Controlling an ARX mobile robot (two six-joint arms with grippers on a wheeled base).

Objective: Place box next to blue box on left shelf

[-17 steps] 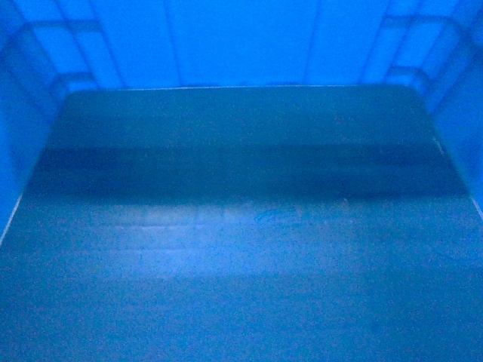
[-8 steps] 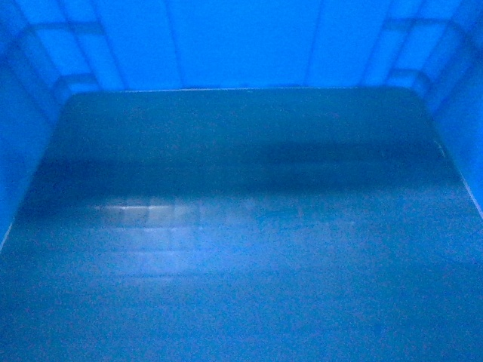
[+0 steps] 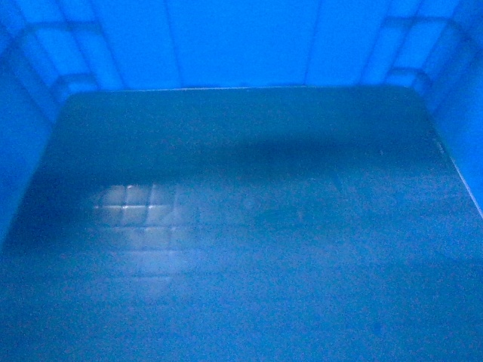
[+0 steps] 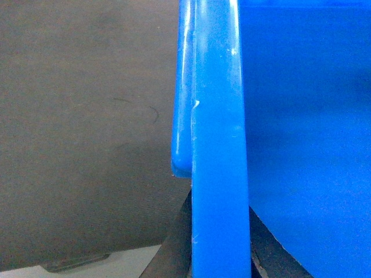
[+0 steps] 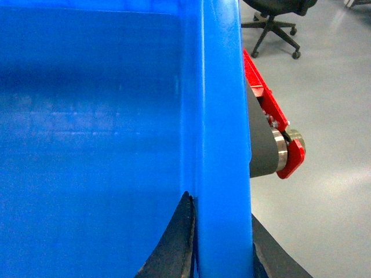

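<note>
My left hand (image 4: 220, 258) and right hand (image 5: 223, 255) each clasped a side rim of the box (image 3: 241, 45), carried high. Over a second, glare on its floor slid left, suggesting I was turning; no shelf visible.

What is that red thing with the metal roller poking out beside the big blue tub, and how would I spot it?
Start in the right wrist view with the box, the bright blue crate filling most of the picture. Follow its thick rim to the right, where the grey floor begins. There a red bracket juts out, holding a dark roller with a silver end; it is the only red thing, unlike the black office chair farther back.
</note>
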